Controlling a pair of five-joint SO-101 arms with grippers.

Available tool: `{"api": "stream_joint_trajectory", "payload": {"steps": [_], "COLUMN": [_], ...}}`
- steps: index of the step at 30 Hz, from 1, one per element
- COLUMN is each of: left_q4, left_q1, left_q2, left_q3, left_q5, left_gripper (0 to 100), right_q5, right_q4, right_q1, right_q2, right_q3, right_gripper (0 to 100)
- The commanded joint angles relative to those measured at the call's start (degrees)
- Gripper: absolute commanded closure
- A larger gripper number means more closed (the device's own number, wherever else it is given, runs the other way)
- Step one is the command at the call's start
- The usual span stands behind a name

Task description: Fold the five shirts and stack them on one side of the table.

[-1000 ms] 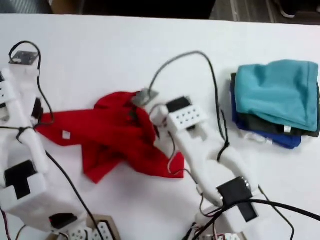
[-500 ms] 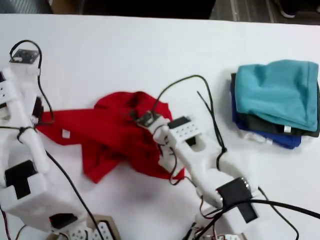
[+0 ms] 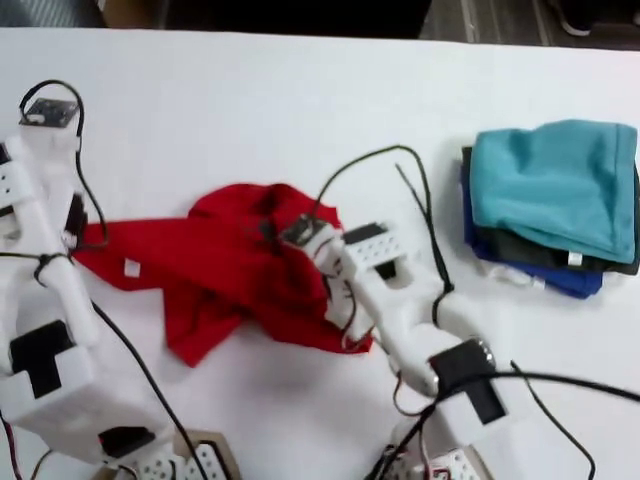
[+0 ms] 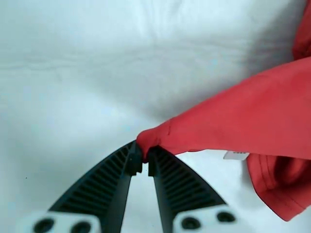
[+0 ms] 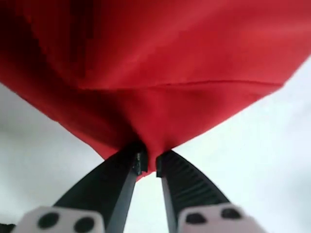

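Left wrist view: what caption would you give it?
The left gripper pinches a corner of the crumpled red fabric shirt over the white table.

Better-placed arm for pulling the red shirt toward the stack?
Likely right: the right gripper, shut on the red shirt, is nearer the stack; the left gripper pinches the far corner.

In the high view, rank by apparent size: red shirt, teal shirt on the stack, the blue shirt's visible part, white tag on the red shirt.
1. red shirt, crumpled and spread out, clearly largest
2. teal shirt, folded
3. blue shirt, only its edges showing under the stack
4. white tag, smallest
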Motion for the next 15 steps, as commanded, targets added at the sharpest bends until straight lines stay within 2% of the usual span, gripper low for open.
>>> {"api": "stream_joint_trajectory", "payload": {"steps": [1,7,13,15], "left_q4": [-0.6,-0.9,-4.2,-5.6], "left_q1": [0.3,0.5,2.5,2.5], "left_q2": [-0.5,-0.4,-0.4,-0.5], "left_q3": [-2.1,0.5,8.6,9.8], "left_q5": [0.6,0.1,-1.9,-1.9], "left_gripper": [97,97,97,97], "right_q5": [0.7,6.7,6.5,4.0], "right_q4": [1.3,10.8,11.3,11.3], "right_q1": [3.5,5.8,5.8,5.9], "right_q2": [0.7,3.8,5.2,4.8], "right_q3": [-10.5,-29.0,-30.5,-29.9], "right_gripper": [97.8,97.8,97.7,97.2]}}
